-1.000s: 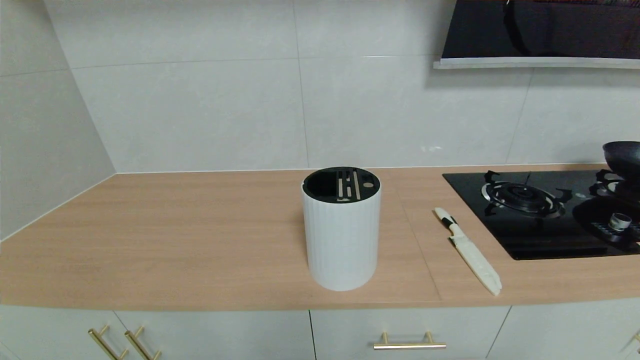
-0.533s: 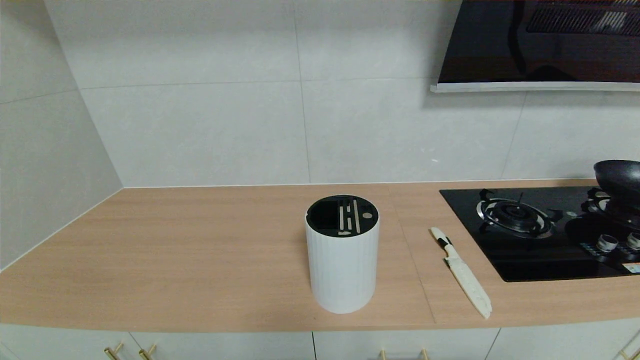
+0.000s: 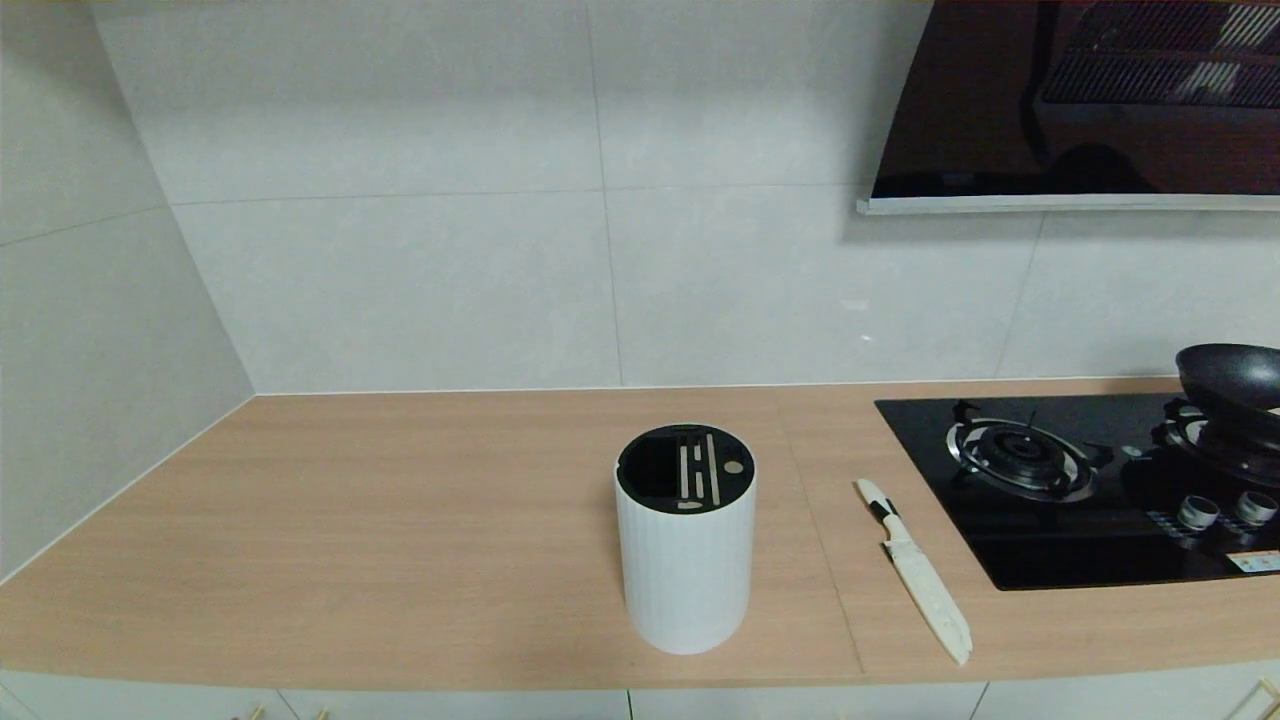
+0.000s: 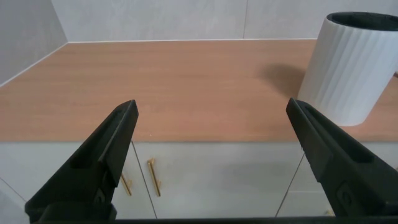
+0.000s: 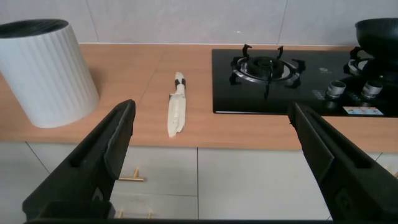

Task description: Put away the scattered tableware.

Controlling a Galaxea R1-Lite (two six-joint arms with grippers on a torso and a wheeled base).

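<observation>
countertop point(image 3: 350, 530) of pale wood starts at the left wall. at its near edge the left gripper point(image 4: 211, 106) hangs, fingers spread wide. white ribbed holder point(image 3: 685, 570) stands upright mid-counter (slotted black top). right of it, not touching, the knife point(image 3: 915, 575) lies flat, blade toward the near edge. the right gripper point(image 5: 211, 107) gapes too. farther right, black hob point(image 3: 1050, 540), dark pan point(image 3: 1230, 375) on its right burner.

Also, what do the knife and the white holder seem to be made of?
Knife: the blade is cream, speckled and matt with no metal shine, so perhaps ceramic or coated. The handle, cream with a black band, looks plastic.
Holder: white, ribbed, matt wall with a black slotted top, probably plastic, though ceramic is possible.
</observation>
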